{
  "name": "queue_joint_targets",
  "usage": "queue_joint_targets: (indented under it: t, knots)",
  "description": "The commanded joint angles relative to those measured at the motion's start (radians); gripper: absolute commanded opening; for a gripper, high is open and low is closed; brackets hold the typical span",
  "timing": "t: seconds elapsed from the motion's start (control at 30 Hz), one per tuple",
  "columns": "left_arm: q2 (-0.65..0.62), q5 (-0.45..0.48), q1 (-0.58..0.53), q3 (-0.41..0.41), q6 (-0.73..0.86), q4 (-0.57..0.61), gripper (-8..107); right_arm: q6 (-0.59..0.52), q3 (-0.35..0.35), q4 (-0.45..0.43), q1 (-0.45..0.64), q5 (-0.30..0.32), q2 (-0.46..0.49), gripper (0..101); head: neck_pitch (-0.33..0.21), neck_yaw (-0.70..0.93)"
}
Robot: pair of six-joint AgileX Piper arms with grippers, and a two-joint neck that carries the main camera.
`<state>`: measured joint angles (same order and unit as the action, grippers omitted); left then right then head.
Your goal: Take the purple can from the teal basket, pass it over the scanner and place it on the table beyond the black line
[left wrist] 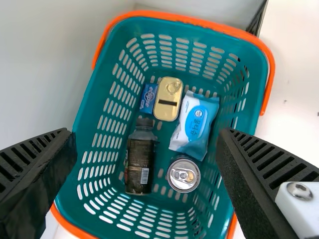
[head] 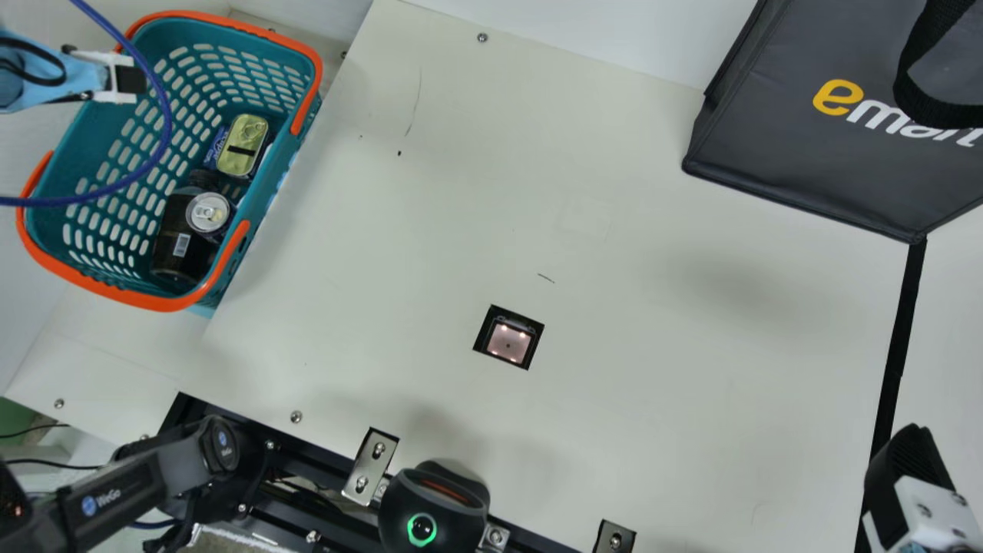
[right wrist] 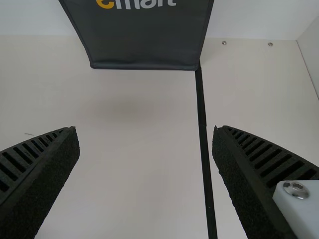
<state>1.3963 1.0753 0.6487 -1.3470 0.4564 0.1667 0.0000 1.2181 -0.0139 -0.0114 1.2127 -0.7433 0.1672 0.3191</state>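
Left gripper (head: 132,79), jaws wide, well above the purple can (left wrist: 184,174).

A cream counter (head: 653,399) spreads through the main view, its matte top marked by a thin curved scratch (head: 418,100) toward the far edge. Beyond that edge is a plain white wall (head: 599,23). In the right wrist view, small screws (right wrist: 224,43) sit by the far right corner, beside a pale side panel (right wrist: 310,42). The left wrist view has a light grey wall (left wrist: 40,64). Soft, blurred shadows lie on the counter under diffuse light.
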Motion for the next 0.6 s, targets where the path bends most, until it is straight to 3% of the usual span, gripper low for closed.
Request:
queue_joint_targets:
  t: [0.0, 0.57]
  knots:
    - [0.035, -0.008, -0.015, -0.002, 0.006, -0.011, 90, 0.000, 0.000, 0.000, 0.000, 0.000, 0.000, 95, -0.029, 0.002]
    - [0.266, -0.084, -0.061, -0.009, 0.000, -0.071, 90, 0.000, 0.000, 0.000, 0.000, 0.000, 0.000, 95, -0.029, 0.002]
